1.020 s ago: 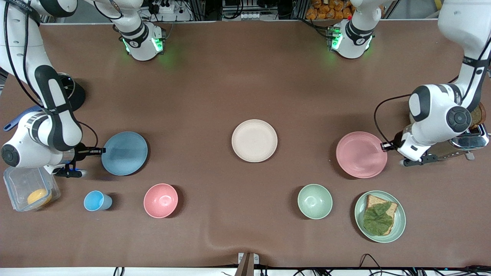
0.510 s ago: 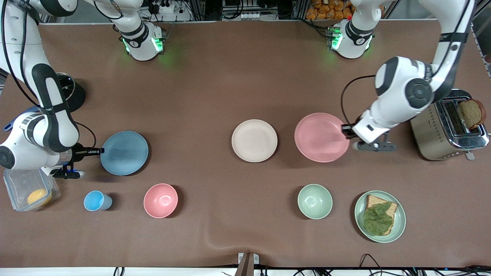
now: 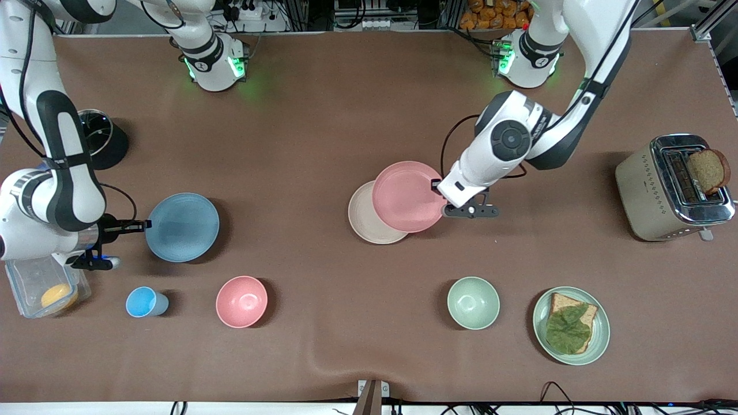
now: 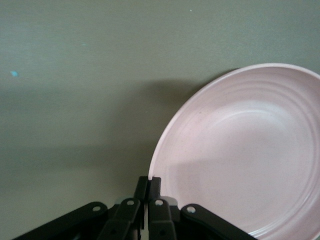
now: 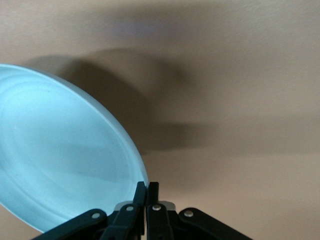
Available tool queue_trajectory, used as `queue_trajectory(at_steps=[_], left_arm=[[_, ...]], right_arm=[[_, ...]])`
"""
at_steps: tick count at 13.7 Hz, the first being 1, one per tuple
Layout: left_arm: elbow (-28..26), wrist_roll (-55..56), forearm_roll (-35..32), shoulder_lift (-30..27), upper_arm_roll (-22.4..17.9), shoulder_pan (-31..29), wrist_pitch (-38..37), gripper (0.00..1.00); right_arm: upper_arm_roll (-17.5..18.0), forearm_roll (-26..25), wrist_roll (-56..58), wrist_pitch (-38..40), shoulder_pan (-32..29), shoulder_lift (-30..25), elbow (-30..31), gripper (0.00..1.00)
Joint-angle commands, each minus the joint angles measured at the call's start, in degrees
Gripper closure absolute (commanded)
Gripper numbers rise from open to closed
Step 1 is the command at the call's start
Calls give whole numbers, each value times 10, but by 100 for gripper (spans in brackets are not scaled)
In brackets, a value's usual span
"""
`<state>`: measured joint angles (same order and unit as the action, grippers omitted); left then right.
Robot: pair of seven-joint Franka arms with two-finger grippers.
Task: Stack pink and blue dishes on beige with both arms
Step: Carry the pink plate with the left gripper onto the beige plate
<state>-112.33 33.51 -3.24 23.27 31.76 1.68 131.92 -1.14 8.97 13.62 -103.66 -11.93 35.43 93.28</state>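
The pale pink plate point(image 3: 408, 196) hangs in the air, partly over the cream-beige plate point(image 3: 368, 225) in the middle of the table. My left gripper point(image 3: 436, 188) is shut on its rim, and the left wrist view shows that gripper point(image 4: 149, 181) pinching the edge of the pink plate point(image 4: 240, 155). Toward the right arm's end, the light blue plate point(image 3: 182, 227) is lifted slightly off the table. My right gripper point(image 3: 145, 224) is shut on its rim; the right wrist view shows this gripper point(image 5: 147, 187) on the blue plate point(image 5: 60, 155).
A blue cup point(image 3: 144, 302) and a deep pink bowl point(image 3: 241, 301) stand nearer the camera than the blue plate. A green bowl point(image 3: 473, 302), a mint plate with bread and lettuce point(image 3: 571, 325), a toaster point(image 3: 674, 187), a clear box point(image 3: 40, 285) and a black lidded pot point(image 3: 99, 137) also stand here.
The left arm has carried the pink plate from its end of the table toward the middle, now overlapping the beige plate. The right arm has raised the blue plate a little.
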Motion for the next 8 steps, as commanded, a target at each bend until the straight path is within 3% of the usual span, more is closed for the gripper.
queue_trajectory(at_steps=[1, 6, 8], left_arm=[[37, 49, -30, 57, -3, 21, 28, 100], [76, 110, -84, 118, -6, 59, 31, 100], [85, 125, -103, 129, -6, 60, 31, 100]], right_arm=[[2, 36, -4, 28, 3, -8, -6, 100], [7, 39, -62, 35, 23, -9, -8, 100], [20, 64, -83, 46, 23, -12, -11, 100]])
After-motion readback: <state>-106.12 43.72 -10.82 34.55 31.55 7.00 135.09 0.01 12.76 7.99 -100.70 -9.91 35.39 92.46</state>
